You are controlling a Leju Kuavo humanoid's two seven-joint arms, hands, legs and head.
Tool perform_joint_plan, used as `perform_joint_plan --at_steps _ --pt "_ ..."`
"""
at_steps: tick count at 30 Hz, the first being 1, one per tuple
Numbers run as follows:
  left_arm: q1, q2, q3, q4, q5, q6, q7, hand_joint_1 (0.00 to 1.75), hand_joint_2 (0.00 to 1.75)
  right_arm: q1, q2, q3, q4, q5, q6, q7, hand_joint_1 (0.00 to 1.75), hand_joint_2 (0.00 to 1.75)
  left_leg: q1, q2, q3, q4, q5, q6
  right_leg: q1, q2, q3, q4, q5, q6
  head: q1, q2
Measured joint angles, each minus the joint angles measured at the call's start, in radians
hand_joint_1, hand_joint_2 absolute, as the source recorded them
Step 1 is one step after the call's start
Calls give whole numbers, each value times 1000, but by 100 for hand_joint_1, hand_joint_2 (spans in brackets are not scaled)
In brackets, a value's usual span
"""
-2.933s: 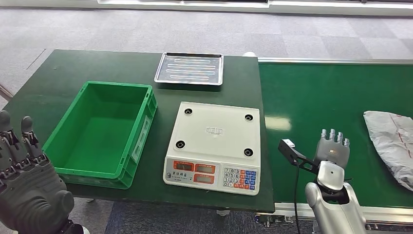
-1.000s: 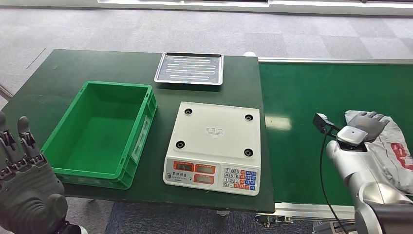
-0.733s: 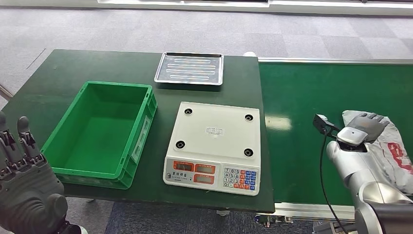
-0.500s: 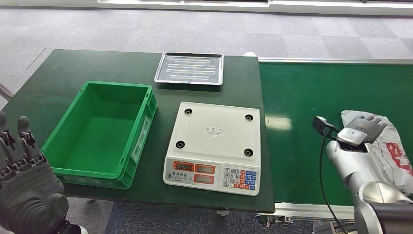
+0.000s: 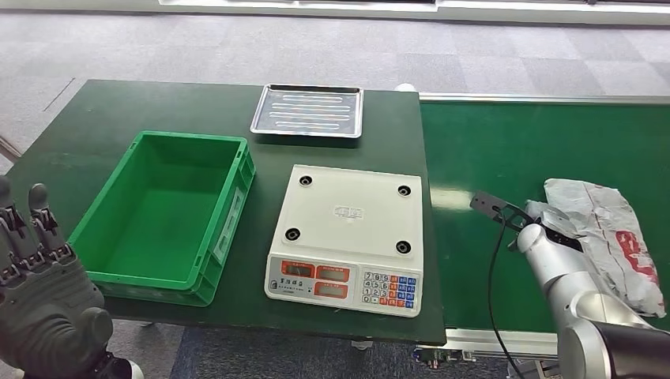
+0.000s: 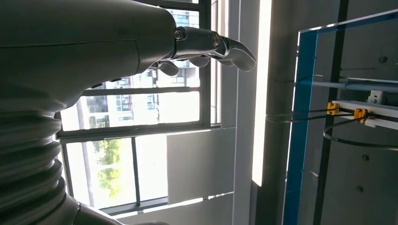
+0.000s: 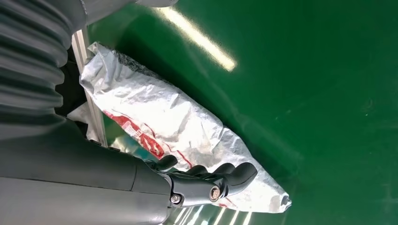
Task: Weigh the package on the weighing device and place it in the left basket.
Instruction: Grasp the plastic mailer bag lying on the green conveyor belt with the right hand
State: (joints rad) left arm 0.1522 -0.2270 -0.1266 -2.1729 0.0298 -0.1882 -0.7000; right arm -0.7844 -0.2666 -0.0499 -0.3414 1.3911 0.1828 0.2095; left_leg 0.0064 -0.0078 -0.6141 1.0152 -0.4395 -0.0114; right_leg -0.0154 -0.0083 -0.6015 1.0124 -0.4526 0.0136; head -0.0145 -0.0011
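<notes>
The package (image 5: 608, 233), a crumpled silver bag with red print, lies on the green conveyor belt (image 5: 513, 150) at the right. My right hand (image 5: 558, 227) is at its left end. In the right wrist view the dark fingers (image 7: 225, 177) reach over the edge of the package (image 7: 164, 117), with the thumb on the other side, but the hand is still open. The white weighing scale (image 5: 348, 237) stands bare at the table's right front. The green basket (image 5: 166, 213) to its left holds nothing. My left hand (image 5: 43, 308) is raised at the lower left, fingers apart, and it appears against a window as the left hand (image 6: 206, 47).
A shiny metal tray (image 5: 306, 110) lies at the back of the dark green table (image 5: 95, 118), behind the scale. The conveyor's metal rail (image 5: 506, 341) runs along the near edge below my right arm.
My right hand reached to the package, held flat above it, then turned and moved down, open, to its left end. The package has shifted slightly left. My left hand has barely moved.
</notes>
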Motion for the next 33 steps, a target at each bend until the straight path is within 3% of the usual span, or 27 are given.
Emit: perform_joint_plan --at_steps 8,33 --pt "1 -5 1 0 0 -16 0 0 175 15 20 -39 1 -46 42 -64 0 175 0 0 0 0 0 0 0 0 0 0 0 0 0 0" --pt "-2 -6 3 3 4 -27 0 0 175 42 23 -61 2 -50 34 -67 0 175 0 0 0 0 0 0 0 0 0 0 0 0 0 0"
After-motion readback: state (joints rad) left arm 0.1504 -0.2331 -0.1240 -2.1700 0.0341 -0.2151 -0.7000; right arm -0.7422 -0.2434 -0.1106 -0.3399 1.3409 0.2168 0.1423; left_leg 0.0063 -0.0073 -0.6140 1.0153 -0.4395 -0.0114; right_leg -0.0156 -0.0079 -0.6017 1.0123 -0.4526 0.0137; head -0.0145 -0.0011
